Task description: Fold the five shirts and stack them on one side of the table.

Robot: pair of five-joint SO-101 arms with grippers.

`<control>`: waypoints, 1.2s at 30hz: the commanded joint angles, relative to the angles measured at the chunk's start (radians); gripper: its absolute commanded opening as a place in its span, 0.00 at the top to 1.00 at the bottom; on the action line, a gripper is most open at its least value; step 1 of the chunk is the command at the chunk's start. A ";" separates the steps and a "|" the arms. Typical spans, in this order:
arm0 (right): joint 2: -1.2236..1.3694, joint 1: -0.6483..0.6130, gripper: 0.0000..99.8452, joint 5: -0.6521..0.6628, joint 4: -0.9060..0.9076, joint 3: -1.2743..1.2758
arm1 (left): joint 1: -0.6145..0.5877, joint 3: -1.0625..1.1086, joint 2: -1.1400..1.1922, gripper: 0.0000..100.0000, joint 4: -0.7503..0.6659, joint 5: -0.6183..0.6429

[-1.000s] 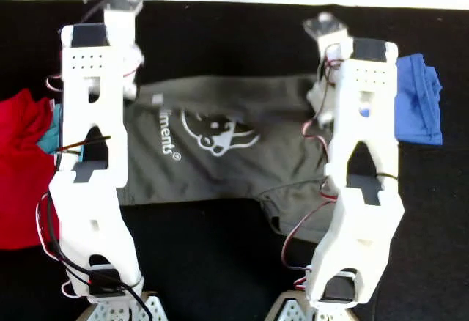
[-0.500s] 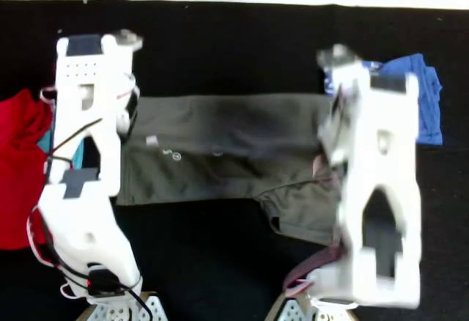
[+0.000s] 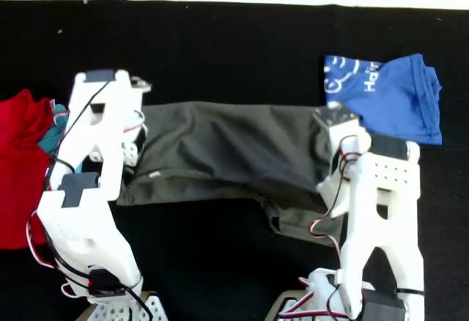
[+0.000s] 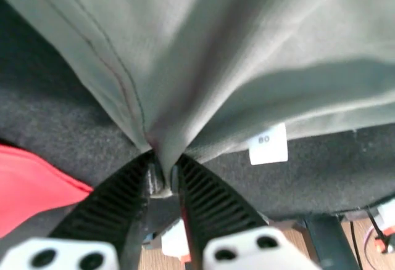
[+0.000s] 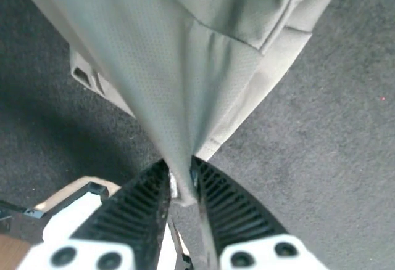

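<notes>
A grey shirt (image 3: 227,149) lies across the middle of the black table, its far half folded toward the near edge. My left gripper (image 4: 163,174) is shut on the grey shirt (image 4: 203,54) at its left end, and a white size tag (image 4: 268,143) shows beside it. My right gripper (image 5: 182,187) is shut on the grey shirt (image 5: 185,66) at its right end. In the high view the left arm (image 3: 95,160) and right arm (image 3: 377,196) stand at the two ends of the shirt. A blue shirt (image 3: 392,97) lies at the far right.
A red shirt (image 3: 22,167) with a bit of teal cloth (image 3: 55,127) lies bunched at the table's left edge. A loose sleeve of the grey shirt (image 3: 297,218) trails toward the near side. The black table (image 3: 220,42) is bare along its far side.
Both arms have pulled the far edge of the grey shirt toward the near side, folding it over and hiding the white print. The blue shirt's print is now uncovered.
</notes>
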 commanded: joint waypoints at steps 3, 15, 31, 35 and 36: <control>-0.036 0.027 0.99 0.014 0.047 -0.091 | 0.015 -0.073 -0.105 0.99 0.066 -0.008; -0.028 0.022 0.99 0.020 0.070 -0.059 | 0.012 0.044 -0.101 0.99 -0.052 -0.008; -0.082 0.022 0.99 0.020 0.173 -0.191 | 0.013 0.019 -0.127 0.99 0.091 -0.006; -0.084 0.024 0.99 0.020 0.174 -0.163 | 0.015 0.087 -0.183 0.99 0.081 -0.008; -0.084 0.024 0.99 0.020 0.173 -0.143 | 0.016 0.105 -0.189 0.99 0.068 -0.008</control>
